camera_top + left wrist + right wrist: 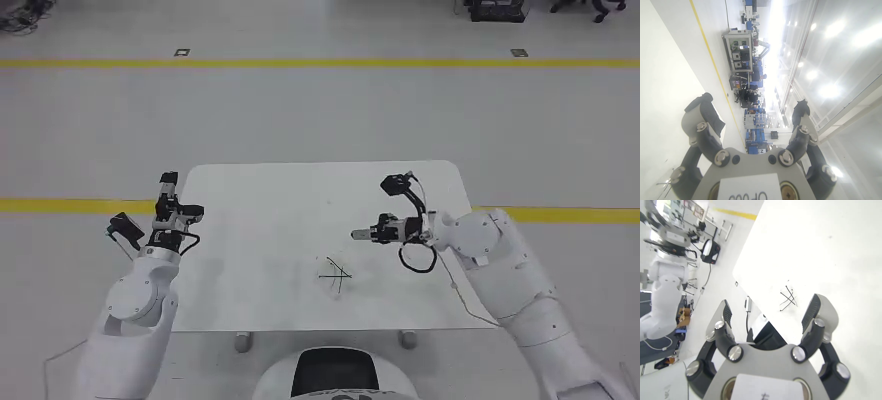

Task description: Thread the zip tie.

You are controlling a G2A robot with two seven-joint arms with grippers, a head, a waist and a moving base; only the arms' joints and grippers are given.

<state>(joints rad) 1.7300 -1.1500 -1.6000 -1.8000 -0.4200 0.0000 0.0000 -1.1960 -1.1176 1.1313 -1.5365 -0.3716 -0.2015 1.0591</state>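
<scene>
Black zip ties [336, 272] lie crossed on the white table [260, 200], lower centre of the top view. The right end effector [357, 234] hovers to their upper right, fingers spread; the left end effector [167, 184], likewise spread, sits at the table's left edge

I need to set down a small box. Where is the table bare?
Bare: the far half of the table, between the left gripper at its edge and the right gripper; also the near-left part. Crowded: the near middle, where the zip ties lie crossed, close to the right gripper.
</scene>
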